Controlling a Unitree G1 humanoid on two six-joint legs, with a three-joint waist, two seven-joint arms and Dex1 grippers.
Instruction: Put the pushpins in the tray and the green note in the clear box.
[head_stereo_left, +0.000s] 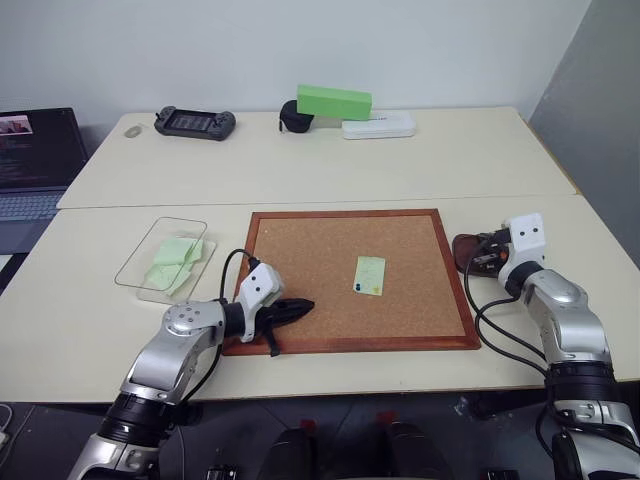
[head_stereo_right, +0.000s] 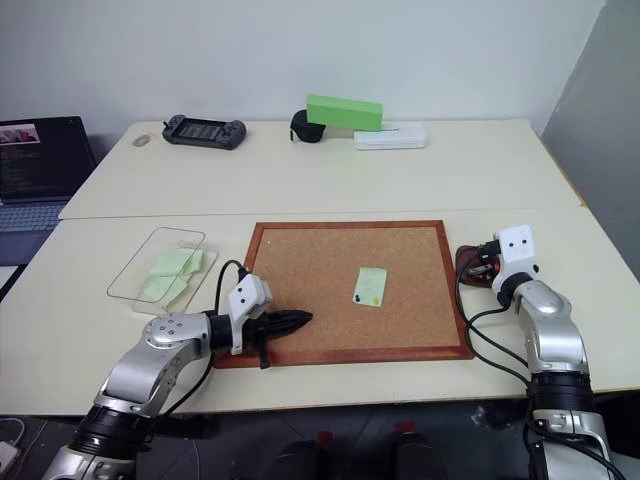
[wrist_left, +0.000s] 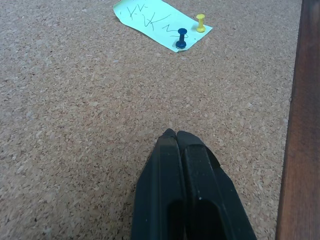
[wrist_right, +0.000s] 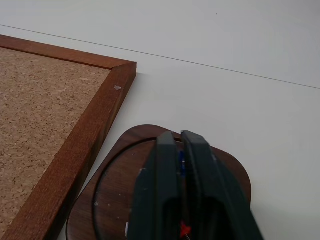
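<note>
Right gripper (wrist_right: 181, 145) over tray (wrist_right: 226, 170), jaws barely parted on blue pin (wrist_right: 182, 163). Left gripper (wrist_left: 176, 134) pressed together, empty, on corkboard (head_stereo_left: 310, 250). Note (wrist_left: 150, 20) with blue, yellow pins straight ahead of left gripper, nearer left arm. Clear box (head_stereo_left: 140, 262) on surface, left.

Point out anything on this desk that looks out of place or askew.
The green note sits tilted on the corkboard, held only along its lower edge by a blue pin and a yellow pin, so its far corner curls up. Other green notes already lie loose in the clear box. Nothing looks spilled or broken.
</note>
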